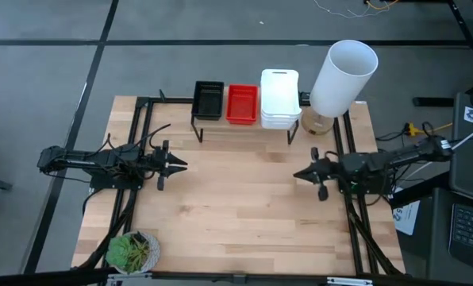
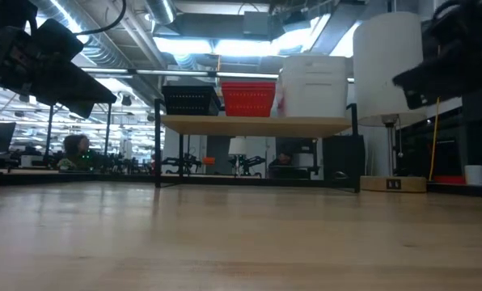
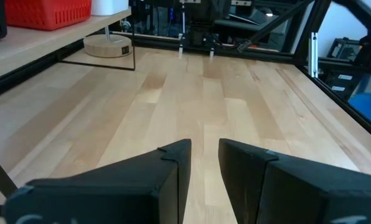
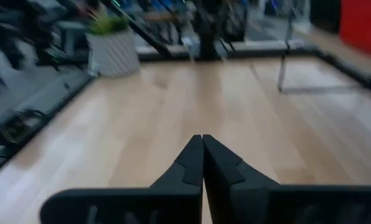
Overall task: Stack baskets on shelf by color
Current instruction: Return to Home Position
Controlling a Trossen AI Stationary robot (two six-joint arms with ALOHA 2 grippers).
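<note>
From above, the shelf (image 1: 244, 121) stands along the far edge of the table (image 1: 244, 210). It carries three stacks side by side: black baskets (image 1: 209, 99) at its left end, red baskets (image 1: 242, 103) in the middle and white baskets (image 1: 279, 97) at its right end. A white cylinder (image 1: 344, 75) rises just beside the shelf's right end, and a potted plant (image 1: 132, 251) sits at the table's near left corner. The left gripper (image 1: 183, 164) hangs over the left part of the table and the right gripper (image 1: 295, 175) over the right part, tips pointing at each other and well apart from the shelf

At table height, the shelf board (image 2: 257, 124) shows the black, red and white stacks in a row, the white one tallest, with the cylinder behind its right end. Both arms hang high at the picture's upper corners

The left wrist view has this gripper's fingers (image 3: 173, 168) only narrowly parted, nothing between them, above bare wood; the red stack and the shelf edge lie off to one side

The right wrist view shows its fingers (image 4: 192, 163) pressed together, empty, with the plant far across the table
</note>
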